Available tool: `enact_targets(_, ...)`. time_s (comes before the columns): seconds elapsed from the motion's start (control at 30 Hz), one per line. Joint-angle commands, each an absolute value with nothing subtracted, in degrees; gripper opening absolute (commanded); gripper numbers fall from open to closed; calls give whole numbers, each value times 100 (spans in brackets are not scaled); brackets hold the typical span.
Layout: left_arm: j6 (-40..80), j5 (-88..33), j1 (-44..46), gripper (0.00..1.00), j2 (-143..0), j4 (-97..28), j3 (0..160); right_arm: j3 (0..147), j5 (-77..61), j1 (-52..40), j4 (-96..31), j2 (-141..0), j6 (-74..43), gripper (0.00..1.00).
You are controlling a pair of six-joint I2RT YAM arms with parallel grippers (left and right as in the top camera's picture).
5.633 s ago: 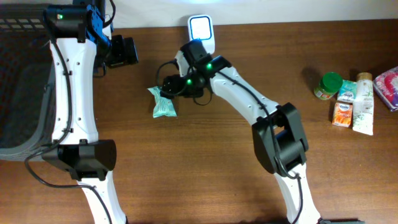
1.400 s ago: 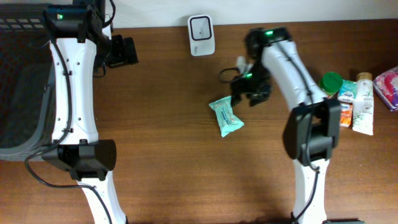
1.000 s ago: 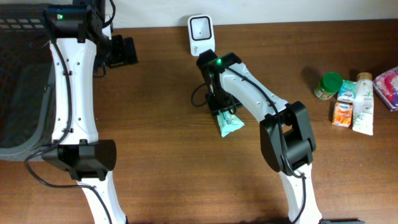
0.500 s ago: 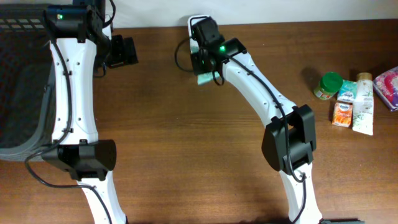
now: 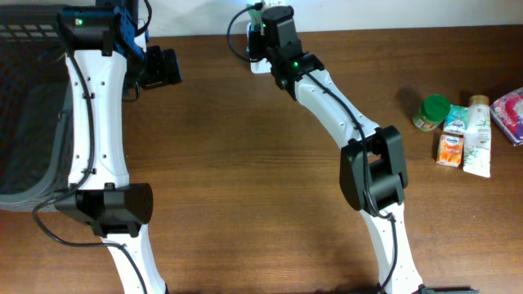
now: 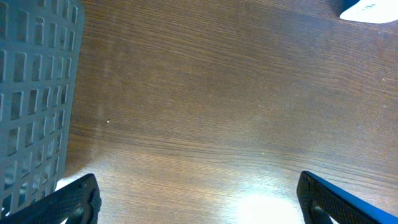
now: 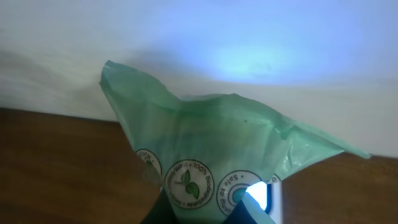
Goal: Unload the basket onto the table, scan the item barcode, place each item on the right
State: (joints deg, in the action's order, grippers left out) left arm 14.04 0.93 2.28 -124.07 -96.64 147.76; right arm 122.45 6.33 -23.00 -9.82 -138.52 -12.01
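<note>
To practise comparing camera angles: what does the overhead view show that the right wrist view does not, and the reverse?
Only overhead: the left arm and right arm, the grey basket, and the green-lidded jar, carton and tube at the right of the table. Only right wrist: round printed seals on the green packet and a blue glow on the wall. Both: brown wooden table, pale wall.

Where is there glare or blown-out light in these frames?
Right wrist: bluish glow washes the white wall above the green plastic packet, bright white spot at its lower right. Left wrist: glare patches low on the brown wooden table. Overhead: no table glare.
</note>
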Motion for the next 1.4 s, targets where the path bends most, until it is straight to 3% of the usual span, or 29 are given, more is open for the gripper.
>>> enact_targets(0.0, 1337, 130, 246, 99, -12311, -9673, 14811, 12317, 799, -2016, -908, -13775, -1214, 4)
enact_targets(0.3, 1337, 130, 246, 99, -12311, -9673, 14811, 12324, 21, -1586, -1321, -13198, -1535, 4)
enact_targets(0.47, 1337, 130, 246, 99, -12311, -9673, 14811, 12324, 67, -880, -2950, -12545, -1876, 4)
enact_targets(0.73, 1337, 130, 246, 99, -12311, -9673, 14811, 12322, 674, 1393, -6254, -12403, -1896, 4)
enact_targets(0.9, 1337, 130, 246, 99, -12311, -9673, 14811, 12322, 823, 2591, -6567, -12403, -1896, 4)
enact_targets(1.1, 1337, 130, 246, 99, -12311, -9673, 14811, 12213, 825, 3153, -6665, -12414, -1892, 5)
enact_targets(1.2, 1337, 130, 246, 99, -12311, -9673, 14811, 11987, 829, 3153, -6617, -12414, -1894, 19)
enact_targets(1.27, 1337, 130, 246, 99, -12311, -9673, 14811, 11681, 825, 3153, -6501, -12416, -1894, 20)
enact_targets(1.3, 1337, 130, 246, 99, -12311, -9673, 14811, 11592, 823, 3153, -6499, -12416, -1894, 27)
enact_targets(1.37, 1337, 130, 246, 99, -12311, -9673, 14811, 11542, 821, 3153, -6617, -12403, -1894, 56)
